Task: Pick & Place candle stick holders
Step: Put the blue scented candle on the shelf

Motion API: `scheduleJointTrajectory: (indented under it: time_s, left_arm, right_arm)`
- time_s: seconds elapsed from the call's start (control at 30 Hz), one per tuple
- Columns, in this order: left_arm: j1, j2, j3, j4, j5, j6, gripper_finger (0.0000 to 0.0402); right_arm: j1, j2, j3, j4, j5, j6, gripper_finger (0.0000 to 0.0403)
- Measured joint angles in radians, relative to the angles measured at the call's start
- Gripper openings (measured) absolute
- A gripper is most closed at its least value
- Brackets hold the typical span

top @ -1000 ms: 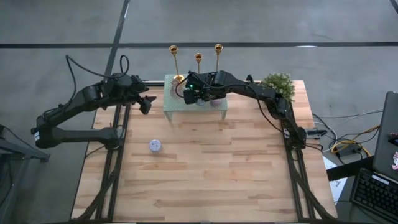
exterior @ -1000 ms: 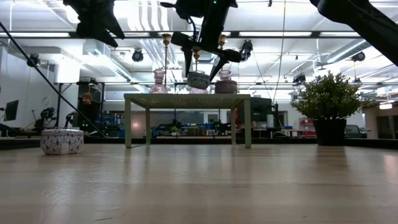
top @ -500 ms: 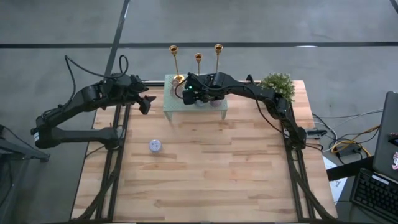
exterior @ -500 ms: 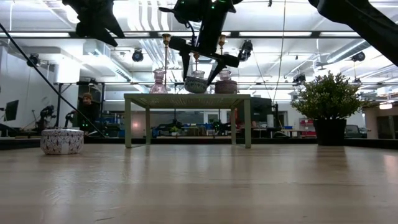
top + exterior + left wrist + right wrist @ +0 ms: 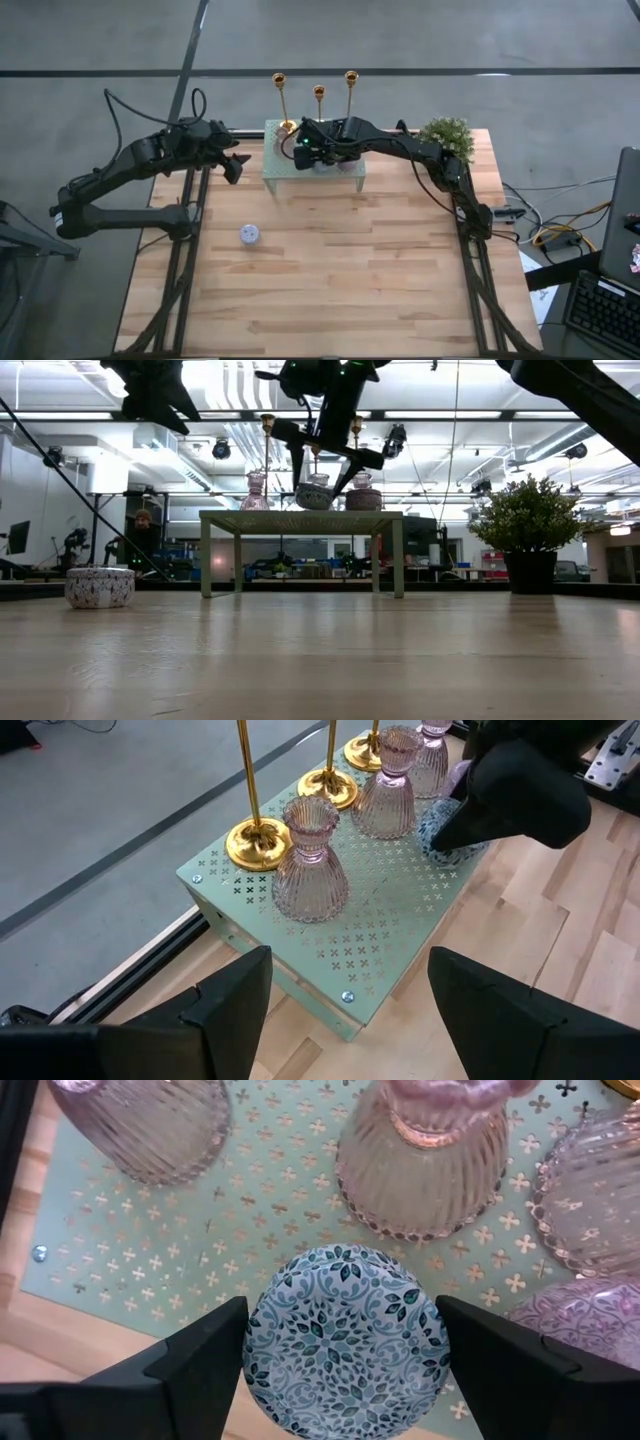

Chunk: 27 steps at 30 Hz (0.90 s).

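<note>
you're looking at two matte black arms built from tubular links and chunky rounded joint housings, with black cables looping off the left arm's upper links. the right claw (image 5: 312, 150) carries a small green light glowing on its wrist housing, and its fingers (image 5: 195, 1365) are broad, smooth, dark wedges with bevelled edges. the left claw (image 5: 236, 163) has the same plain black wedge fingers (image 5: 232, 1000), without visible markings or screws.
</note>
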Motion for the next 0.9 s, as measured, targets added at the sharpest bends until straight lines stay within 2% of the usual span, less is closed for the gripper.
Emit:
scheduleJointTrajectory:
  time_s: [0.2, 0.63, 0.9]
  left_arm:
    - [0.0, 0.0, 0.0, 0.0, 0.0, 0.0, 0.0273]
    - [0.0, -0.004, 0.0, -0.004, 0.0, 0.001, 0.0273]
    - [0.0, -0.012, 0.0, -0.008, 0.0, 0.0, 0.0273]
  right_arm:
    - [-0.004, 0.0, 0.0, 0.017, 0.0, -0.004, 0.0325]
    - [-0.022, -0.02, 0.0, 0.016, 0.003, -0.008, 0.0319]
    - [-0.015, -0.021, 0.052, 0.006, -0.014, -0.032, 0.0309]
